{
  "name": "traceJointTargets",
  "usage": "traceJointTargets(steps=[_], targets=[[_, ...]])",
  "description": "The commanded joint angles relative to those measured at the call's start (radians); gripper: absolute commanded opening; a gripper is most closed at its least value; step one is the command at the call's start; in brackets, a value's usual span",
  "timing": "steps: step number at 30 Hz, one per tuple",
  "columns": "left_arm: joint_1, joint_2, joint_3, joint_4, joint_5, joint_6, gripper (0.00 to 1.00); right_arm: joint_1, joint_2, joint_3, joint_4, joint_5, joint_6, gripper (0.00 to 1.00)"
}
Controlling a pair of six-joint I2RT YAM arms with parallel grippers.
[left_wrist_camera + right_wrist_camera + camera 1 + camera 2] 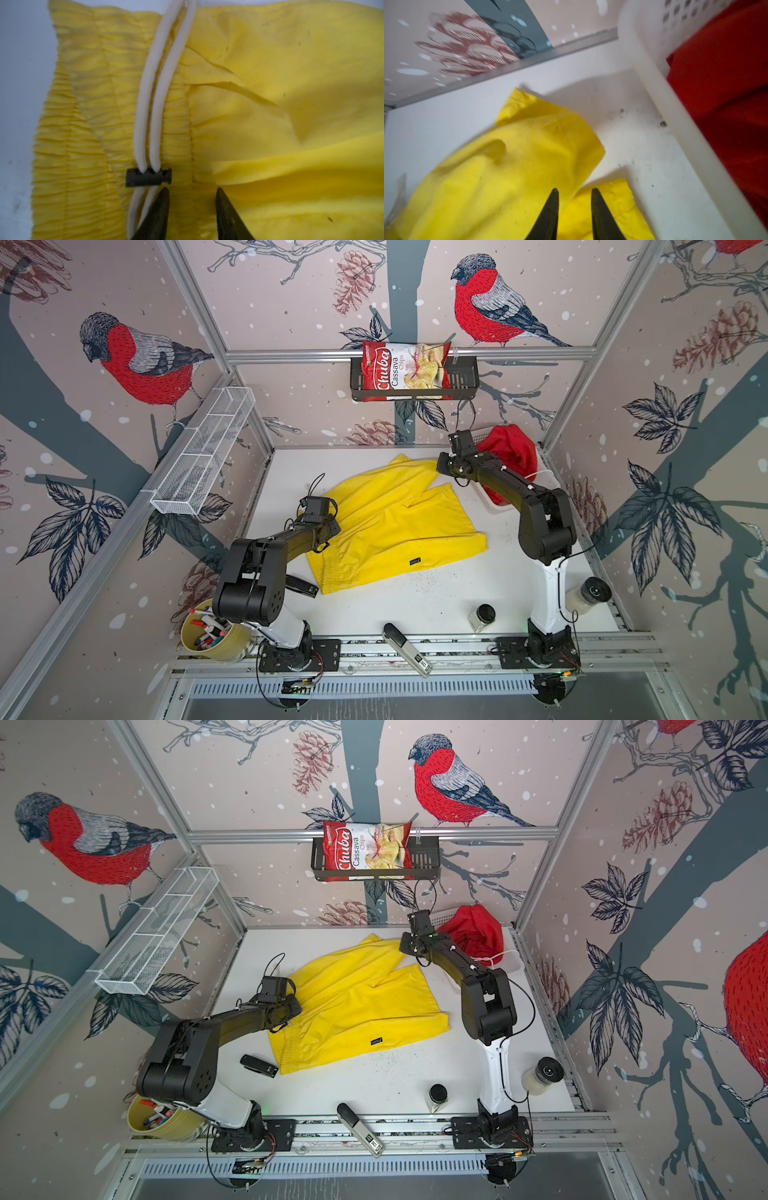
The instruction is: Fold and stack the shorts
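The bright yellow fabric shorts [395,526] were spread on the white tabletop [415,605]. The left gripper [191,190] was held low over their gathered waistband [83,124], and the right gripper [575,190] was stretched out over a leg end. Both were narrowly parted and empty. The crumpled red shorts [513,456] were heaped in a white plastic basket [643,62].

A red crinkled chips bag [399,364] stood in a black wire basket [463,377] on the back wall, and a long white mesh tray [203,452] hung on the left wall. On the white bench [415,605] lay a black stapler [301,585], a small glass jar with a black lid [482,617], and a clear black-capped bottle [588,595]. A grey-and-black hand tool [407,649] rested across the front rail, near a yellow cup of markers [224,649]. A white perforated plastic basket [650,83] sat in the far right corner.
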Motion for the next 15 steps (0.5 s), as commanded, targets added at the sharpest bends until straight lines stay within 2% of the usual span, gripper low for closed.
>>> traceJointTargets(steps=[1, 4, 6, 9, 12, 15], targets=[[0.001, 0.016, -0.032, -0.336, 0.038, -0.022, 0.38, 0.001, -0.009, -0.058, -0.003, 0.059, 0.002, 0.21], [-0.005, 0.018, -0.056, -0.347, 0.038, -0.027, 0.39, 0.002, -0.036, -0.081, -0.003, 0.095, -0.005, 0.21], [-0.027, -0.004, -0.054, -0.374, 0.004, -0.039, 0.39, 0.011, -0.048, -0.061, -0.005, 0.119, -0.015, 0.3], [-0.043, -0.086, -0.038, -0.387, 0.026, -0.041, 0.4, 0.036, -0.038, 0.006, 0.01, 0.122, -0.044, 0.48], [-0.047, -0.182, 0.036, -0.423, 0.014, -0.039, 0.44, 0.074, 0.045, 0.136, -0.006, 0.122, -0.087, 0.59], [-0.047, -0.24, 0.136, -0.441, 0.016, -0.013, 0.49, 0.113, 0.173, 0.31, -0.064, 0.12, -0.121, 0.61]])
